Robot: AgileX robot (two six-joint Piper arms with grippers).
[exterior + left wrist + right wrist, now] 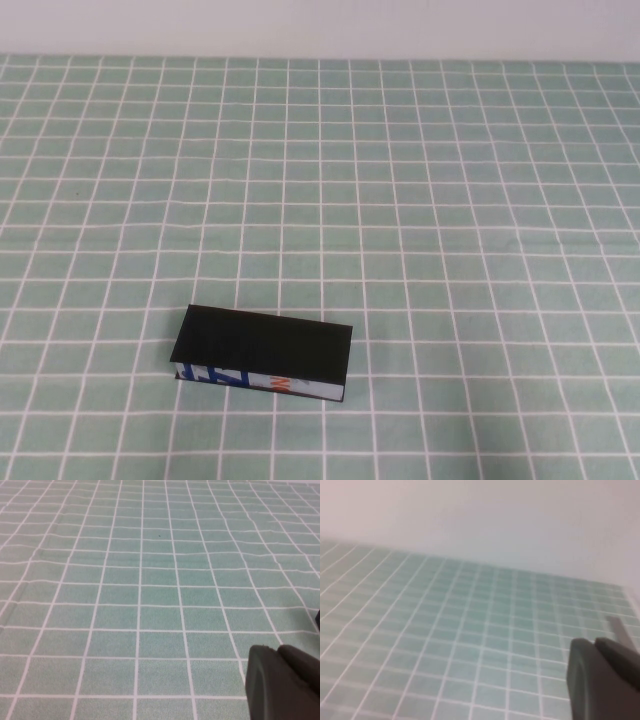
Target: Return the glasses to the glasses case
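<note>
Hovering — left pincer [283, 681], right pincer [603, 680]; one glasses case [262, 348].

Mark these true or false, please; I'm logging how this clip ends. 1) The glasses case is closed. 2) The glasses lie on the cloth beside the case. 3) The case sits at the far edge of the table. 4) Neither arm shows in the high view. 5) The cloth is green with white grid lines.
1) True: the glasses case lies shut, lid down.
2) False: no glasses show in any view.
3) False: it sits near the robot's edge, left of centre.
4) True: the left gripper and right gripper appear only partly, in their own wrist views, above bare cloth.
5) True: the tablecloth is green with white lines.
</note>
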